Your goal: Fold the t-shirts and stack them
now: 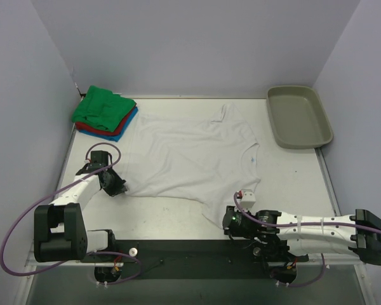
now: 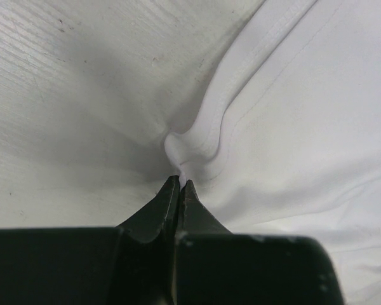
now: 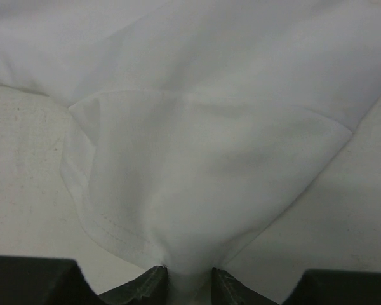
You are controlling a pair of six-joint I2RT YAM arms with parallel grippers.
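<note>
The white tee (image 1: 197,159) lies spread flat at the middle of the counter (image 1: 292,184). The folded stack (image 1: 105,113) of green, red and blue sits at the far-left corner. The left pincer (image 2: 180,185) is clenched on the hem edge. The right pincer (image 3: 189,274) straddles a gathered fold at the near edge — whether it bites cannot be told. The cloth is judged light and limp, prone to sag — take hold at hems and corners.
</note>
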